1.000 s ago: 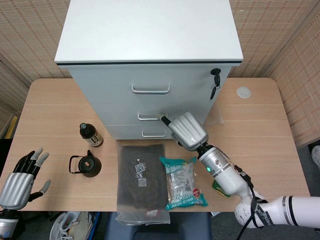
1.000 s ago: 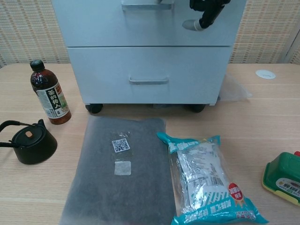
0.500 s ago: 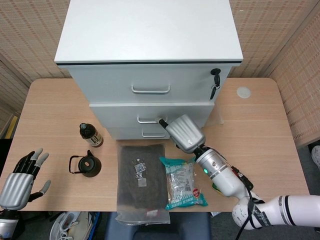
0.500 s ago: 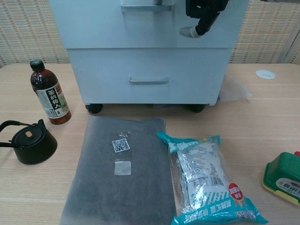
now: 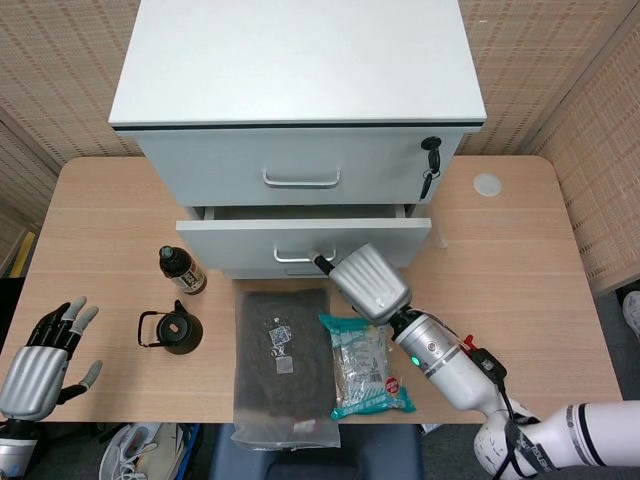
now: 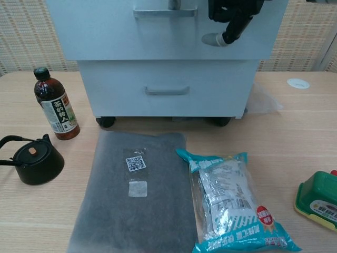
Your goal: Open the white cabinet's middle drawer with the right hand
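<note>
Since the earlier frames the middle drawer [image 5: 300,238] has slid out from the white cabinet [image 5: 298,62], exposing a dark gap behind its front panel, and the right hand [image 5: 366,282] has drawn back with it.

Nearest the camera, the left hand [image 5: 42,355] hangs off the front-left table edge, well apart from the cabinet, fingers spread and holding nothing. In front of the cabinet lie a grey bag [image 5: 283,365] and, just beside it on the right, a teal snack packet [image 5: 366,362]. A green box [image 6: 318,199] sits further right of the packet, well clear of the cabinet.

The right hand is at the drawer's front panel with its fingers hooked on the handle [image 5: 303,257], grasping it. The drawer stands partly open, projecting over the bottom drawer [image 6: 167,88].

Left of the cabinet stand a black kettle [image 5: 174,330] and, closer to the cabinet, a dark bottle [image 5: 182,268]. A key [image 5: 430,164] hangs in the lock on the top drawer's right side. A white disc [image 5: 487,184] lies on the table right of the cabinet.
</note>
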Robot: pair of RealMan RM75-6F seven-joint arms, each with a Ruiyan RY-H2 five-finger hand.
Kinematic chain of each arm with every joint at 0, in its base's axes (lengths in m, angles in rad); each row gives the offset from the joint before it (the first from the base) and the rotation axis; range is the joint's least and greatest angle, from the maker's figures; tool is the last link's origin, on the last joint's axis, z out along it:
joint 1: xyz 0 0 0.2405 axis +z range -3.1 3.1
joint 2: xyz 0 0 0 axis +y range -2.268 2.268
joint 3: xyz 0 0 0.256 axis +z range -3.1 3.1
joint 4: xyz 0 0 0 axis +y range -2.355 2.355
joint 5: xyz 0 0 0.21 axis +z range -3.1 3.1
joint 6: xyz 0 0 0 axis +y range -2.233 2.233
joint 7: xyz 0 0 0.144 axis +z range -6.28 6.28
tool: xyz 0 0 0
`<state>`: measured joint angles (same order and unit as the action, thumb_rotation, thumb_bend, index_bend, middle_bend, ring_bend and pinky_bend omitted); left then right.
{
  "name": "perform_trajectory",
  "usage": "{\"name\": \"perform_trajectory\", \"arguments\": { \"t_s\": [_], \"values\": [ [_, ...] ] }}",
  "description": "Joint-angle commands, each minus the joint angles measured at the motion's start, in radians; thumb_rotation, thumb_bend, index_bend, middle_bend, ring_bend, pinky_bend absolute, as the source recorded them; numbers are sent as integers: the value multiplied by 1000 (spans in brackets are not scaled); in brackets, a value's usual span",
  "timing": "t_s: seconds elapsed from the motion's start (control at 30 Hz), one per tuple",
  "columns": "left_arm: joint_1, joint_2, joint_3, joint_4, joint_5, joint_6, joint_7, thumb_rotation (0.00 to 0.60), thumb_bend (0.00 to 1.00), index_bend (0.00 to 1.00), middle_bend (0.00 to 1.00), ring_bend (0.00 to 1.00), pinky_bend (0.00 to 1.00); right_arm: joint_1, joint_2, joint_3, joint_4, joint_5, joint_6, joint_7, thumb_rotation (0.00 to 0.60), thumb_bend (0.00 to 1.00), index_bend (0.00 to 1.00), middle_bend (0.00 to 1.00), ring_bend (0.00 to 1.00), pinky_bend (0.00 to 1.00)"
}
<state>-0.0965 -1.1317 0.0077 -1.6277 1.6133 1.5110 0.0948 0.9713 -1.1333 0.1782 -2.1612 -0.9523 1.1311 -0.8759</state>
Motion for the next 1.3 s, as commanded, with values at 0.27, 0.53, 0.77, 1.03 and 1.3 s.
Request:
{"name": "perform_trajectory", "arguments": {
  "t_s": [0.27, 0.53, 0.77, 1.03, 1.3],
  "values": [
    [4, 1, 3, 0, -4, 1, 1, 600, 325, 91, 2, 31, 112, -12, 10, -31, -50, -35, 23, -34, 600, 351, 179, 933, 975, 863],
    [7, 1, 3, 2, -7, 1, -1, 600, 325, 91, 2, 31, 112, -13, 14, -45, -81, -43, 27, -55, 600, 352, 179, 933, 979, 863],
    [7, -1, 5, 5, -5, 0, -3, 600, 325, 91, 2, 30, 112, -16, 22, -58, -107, -56, 24, -62, 600, 351, 179, 933, 980, 863],
    [7, -2, 4, 6, -5, 0, -2, 600, 325, 91, 2, 30, 112, -33, 39, -83, -142, -101, 27, -68, 600, 351, 180, 934, 983, 863],
    [7, -2, 4, 4, -4, 1, 1, 600, 324, 91, 2, 31, 112, -61, 57, -114, -186, -168, 30, -77, 600, 351, 180, 934, 985, 863]
  ]
}}
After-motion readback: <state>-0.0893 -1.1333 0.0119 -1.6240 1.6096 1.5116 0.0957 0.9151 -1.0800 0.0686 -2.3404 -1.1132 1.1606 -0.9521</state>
